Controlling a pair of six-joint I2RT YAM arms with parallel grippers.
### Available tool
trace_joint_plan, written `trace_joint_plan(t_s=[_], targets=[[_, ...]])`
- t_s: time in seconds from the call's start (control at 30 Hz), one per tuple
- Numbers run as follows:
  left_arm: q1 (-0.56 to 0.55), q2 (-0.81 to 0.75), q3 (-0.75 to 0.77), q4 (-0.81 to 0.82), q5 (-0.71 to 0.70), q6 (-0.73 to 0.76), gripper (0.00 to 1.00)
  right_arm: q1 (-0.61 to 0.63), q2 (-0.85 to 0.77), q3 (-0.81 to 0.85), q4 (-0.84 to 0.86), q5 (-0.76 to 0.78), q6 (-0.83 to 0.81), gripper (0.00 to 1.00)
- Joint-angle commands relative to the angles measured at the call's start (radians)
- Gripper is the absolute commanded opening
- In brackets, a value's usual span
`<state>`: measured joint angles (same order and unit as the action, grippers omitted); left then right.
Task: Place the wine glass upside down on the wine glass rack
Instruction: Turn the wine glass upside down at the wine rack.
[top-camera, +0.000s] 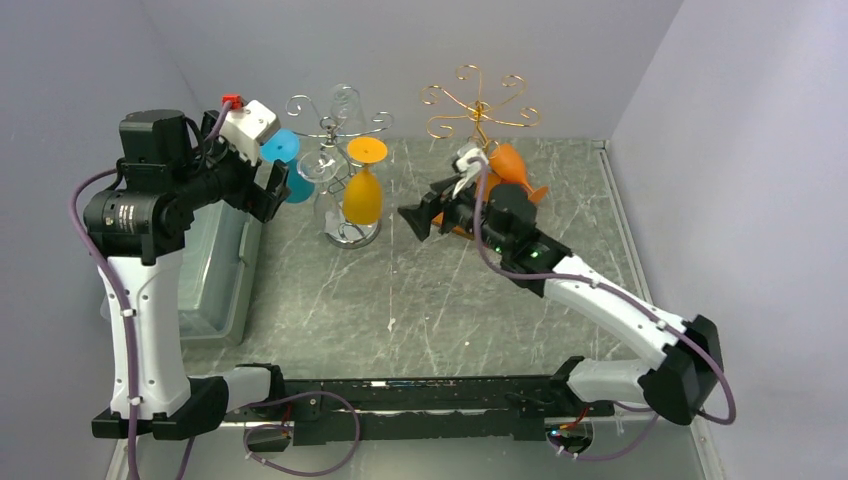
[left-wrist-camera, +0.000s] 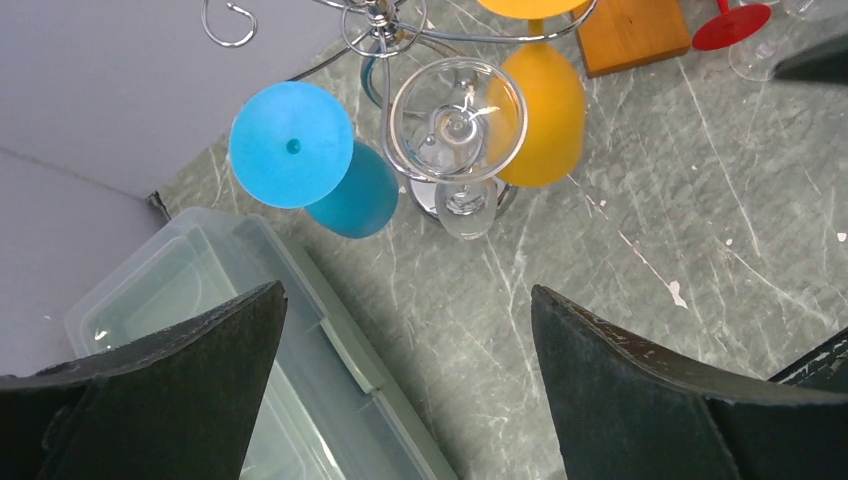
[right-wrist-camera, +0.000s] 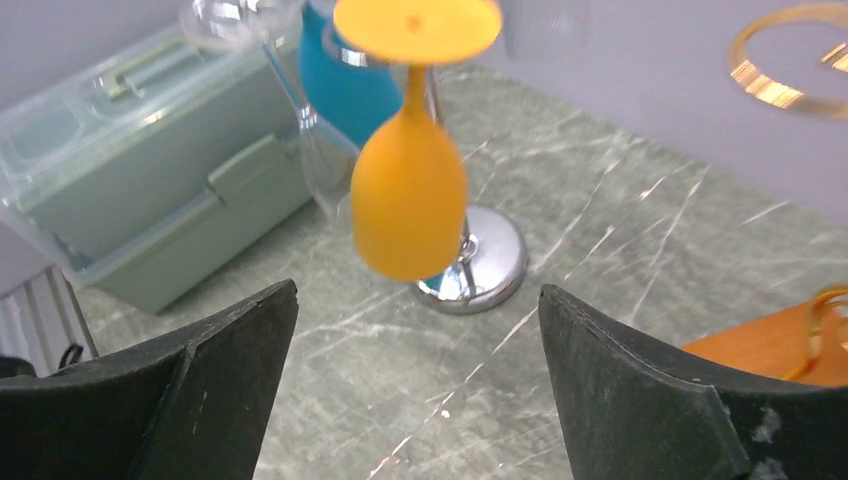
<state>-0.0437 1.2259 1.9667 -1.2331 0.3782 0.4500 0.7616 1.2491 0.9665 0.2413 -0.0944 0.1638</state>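
Observation:
A silver wine glass rack (top-camera: 340, 115) stands at the back centre on a round base (right-wrist-camera: 490, 265). Four glasses hang from it upside down: a blue one (top-camera: 283, 150), two clear ones (top-camera: 322, 170) and a yellow-orange wine glass (top-camera: 362, 195). My left gripper (top-camera: 272, 190) hovers just left of the blue glass (left-wrist-camera: 290, 145), open and holding nothing (left-wrist-camera: 408, 300). My right gripper (top-camera: 420, 215) is a short way right of the yellow-orange glass (right-wrist-camera: 410, 200). It is open too, with only table between its fingers (right-wrist-camera: 418, 300).
A pale green lidded bin (top-camera: 215, 270) lies along the left wall, under my left gripper. A gold rack (top-camera: 478, 100) stands at the back right on a wooden base (left-wrist-camera: 630, 30), with an orange glass (top-camera: 510, 165) beside it. A red glass foot (left-wrist-camera: 730, 25) shows nearby.

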Motion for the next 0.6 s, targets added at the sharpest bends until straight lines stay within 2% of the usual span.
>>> trace_joint_plan(t_s=[0.0, 0.2, 0.33, 0.47, 0.57], targets=[[-0.003, -0.010, -0.014, 0.030, 0.039, -0.020, 0.99, -0.036, -0.069, 0.173, -0.250, 0.074, -0.032, 0.90], [-0.002, -0.007, -0.025, 0.006, 0.058, -0.001, 1.00, -0.153, 0.003, 0.517, -0.578, 0.238, 0.012, 0.80], [-0.002, -0.005, -0.027, -0.010, 0.069, 0.003, 0.99, -0.211, 0.116, 0.724, -0.718, 0.338, -0.016, 0.79], [-0.002, -0.002, -0.026, -0.026, 0.064, 0.008, 1.00, -0.233, 0.189, 0.818, -0.784, 0.430, -0.049, 0.79], [-0.003, -0.002, -0.033, -0.030, 0.063, 0.013, 1.00, -0.260, 0.193, 0.808, -0.792, 0.402, -0.039, 0.79]])
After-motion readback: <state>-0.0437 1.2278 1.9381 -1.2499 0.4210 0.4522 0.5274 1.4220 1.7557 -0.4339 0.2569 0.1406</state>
